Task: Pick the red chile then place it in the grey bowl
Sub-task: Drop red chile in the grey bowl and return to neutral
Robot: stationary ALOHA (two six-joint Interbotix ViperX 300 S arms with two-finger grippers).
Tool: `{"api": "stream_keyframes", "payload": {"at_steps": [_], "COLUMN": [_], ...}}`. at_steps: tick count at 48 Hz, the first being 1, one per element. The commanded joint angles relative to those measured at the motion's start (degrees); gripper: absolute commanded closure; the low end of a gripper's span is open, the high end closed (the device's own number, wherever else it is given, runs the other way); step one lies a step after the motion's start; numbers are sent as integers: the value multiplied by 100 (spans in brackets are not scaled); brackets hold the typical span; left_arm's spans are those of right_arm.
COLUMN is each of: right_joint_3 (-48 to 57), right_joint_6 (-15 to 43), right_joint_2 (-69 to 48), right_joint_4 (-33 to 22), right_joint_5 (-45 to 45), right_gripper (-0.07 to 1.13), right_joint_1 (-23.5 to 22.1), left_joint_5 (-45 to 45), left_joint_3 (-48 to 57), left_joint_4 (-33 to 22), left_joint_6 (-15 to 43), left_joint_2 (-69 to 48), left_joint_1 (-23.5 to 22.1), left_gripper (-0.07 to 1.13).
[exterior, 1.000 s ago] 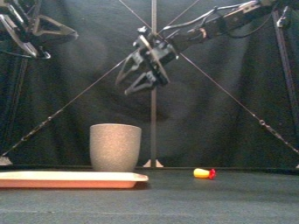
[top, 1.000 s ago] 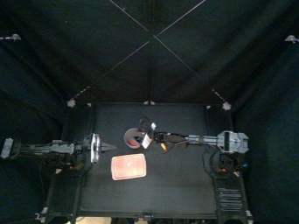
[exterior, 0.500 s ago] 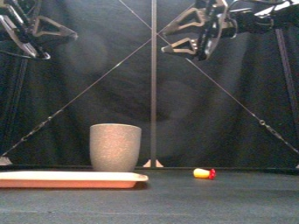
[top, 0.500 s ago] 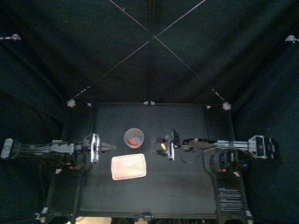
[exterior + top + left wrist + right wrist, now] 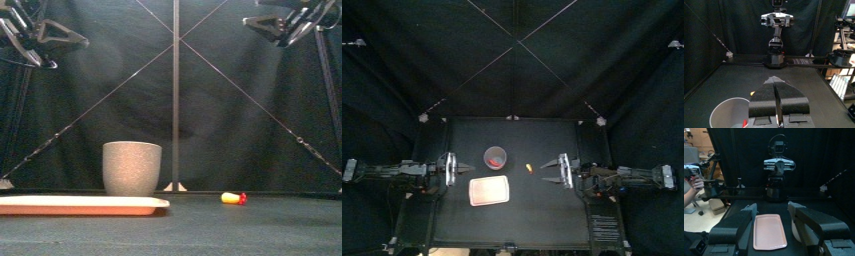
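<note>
The tall grey speckled cup (image 5: 496,154) stands left of the table's middle, and a red thing, likely the chile, shows inside it in the top view. From the front the cup (image 5: 132,168) hides its contents. My right gripper (image 5: 557,171) is open and holds nothing, high above the table's right side (image 5: 285,21). In the right wrist view its jaws (image 5: 771,205) frame the pink tray (image 5: 769,231). My left gripper (image 5: 452,170) rests shut at the left, its jaws (image 5: 776,81) closed together on nothing.
The pink tray (image 5: 490,190) lies just in front of the cup. A small red and yellow toy (image 5: 529,168) lies between the cup and my right gripper, also seen low on the table from the front (image 5: 234,198).
My right arm has drawn back from above the cup to the right side of the table and stayed high. The left arm has not moved.
</note>
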Motion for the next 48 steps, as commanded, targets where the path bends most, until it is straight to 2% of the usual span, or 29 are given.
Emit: {"api": "stream_keyframes", "payload": {"at_steps": [1, 14, 33, 48], "right_joint_3": [149, 492, 519, 527], "right_joint_6": [18, 26, 70, 70], "right_joint_2": [-299, -844, -782, -782], "right_joint_4": [0, 114, 141, 141], "right_joint_5": [-79, -114, -114, -114], "right_gripper": [17, 17, 17, 17], "right_joint_1": [0, -53, -308, -316], "left_joint_5": [-26, -26, -26, -26], "left_joint_3": [-70, -70, -70, -70], "left_joint_4": [0, 0, 0, 0], "left_joint_6": [0, 9, 9, 9], "left_joint_2": [26, 18, 18, 18], "left_joint_1": [18, 18, 18, 18], "left_gripper": [108, 108, 108, 108]}}
